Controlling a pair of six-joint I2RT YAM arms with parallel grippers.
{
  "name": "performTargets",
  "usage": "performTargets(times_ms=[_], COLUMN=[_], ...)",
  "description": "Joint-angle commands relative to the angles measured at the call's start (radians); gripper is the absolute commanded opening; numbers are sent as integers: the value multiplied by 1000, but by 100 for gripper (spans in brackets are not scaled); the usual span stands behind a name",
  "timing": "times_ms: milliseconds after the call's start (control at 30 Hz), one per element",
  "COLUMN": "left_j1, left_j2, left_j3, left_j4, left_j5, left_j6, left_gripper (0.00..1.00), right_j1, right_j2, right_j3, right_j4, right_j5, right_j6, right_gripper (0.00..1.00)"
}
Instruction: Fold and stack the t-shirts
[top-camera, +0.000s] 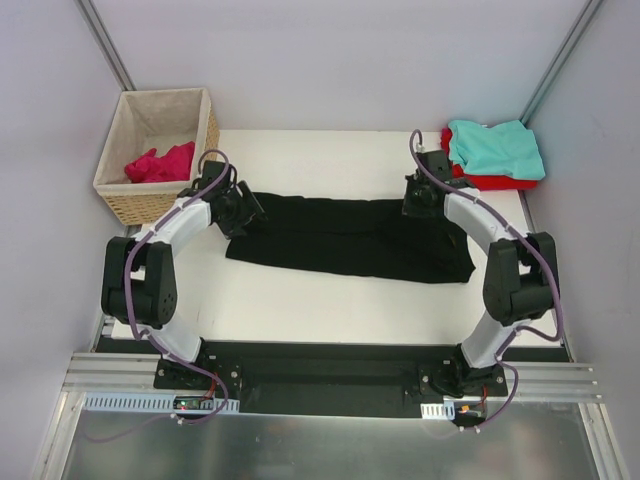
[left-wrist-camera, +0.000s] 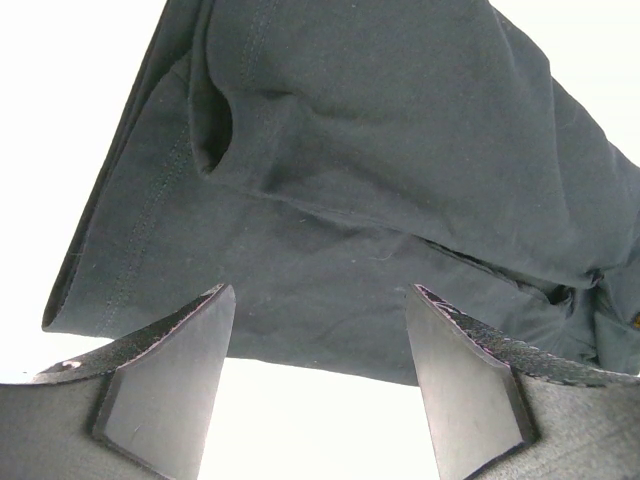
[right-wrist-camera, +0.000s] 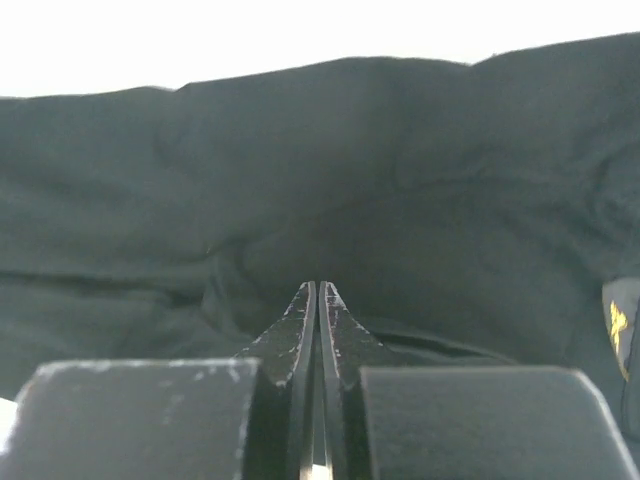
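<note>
The black t-shirt (top-camera: 350, 240) lies folded into a long strip across the middle of the table. My left gripper (top-camera: 243, 210) is open and empty at the strip's left end. In the left wrist view the gripper (left-wrist-camera: 318, 295) has the cloth (left-wrist-camera: 380, 150) just ahead of its tips and white table between its fingers. My right gripper (top-camera: 415, 200) is at the far edge near the right end. In the right wrist view it (right-wrist-camera: 317, 285) is shut, with creases in the black cloth (right-wrist-camera: 400, 180) running to its tips. The teal t-shirt (top-camera: 497, 148) lies on the red one (top-camera: 497, 182) at the back right.
The magenta-pink t-shirt (top-camera: 160, 163) lies crumpled in the wicker basket (top-camera: 140, 208) at the back left, close to my left arm. Grey walls close in the table on three sides. A small yellow label (right-wrist-camera: 615, 320) shows on the black shirt.
</note>
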Motion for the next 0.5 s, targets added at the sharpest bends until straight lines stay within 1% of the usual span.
performTargets(times_ms=[0, 167, 200, 367, 400, 433, 467], left_j1=[2, -1, -3, -9, -9, -11, -12], left_j2=[-59, -80, -82, -87, -85, -87, -88], left_j3=[-21, -41, -44, -55, -56, -59, -62], left_j4=[7, 16, 18, 21, 19, 21, 21], left_j5=[4, 7, 6, 7, 7, 7, 6], left_j6=[-11, -17, -19, -19, -19, -19, -19], left_gripper=[69, 69, 69, 69, 69, 69, 69], right_j1=[62, 130, 162, 248, 272, 282, 292], right_j2=[-110, -170, -176, -160, -148, -142, -138], right_j3=[-51, -128, -146, -197, -205, -208, -208], right_j4=[-49, -54, -54, -39, -36, -34, -34], right_j5=[56, 70, 78, 108, 108, 110, 127], right_j6=[-12, 5, 9, 44, 52, 63, 69], right_gripper=[1, 1, 1, 1, 6, 14, 27])
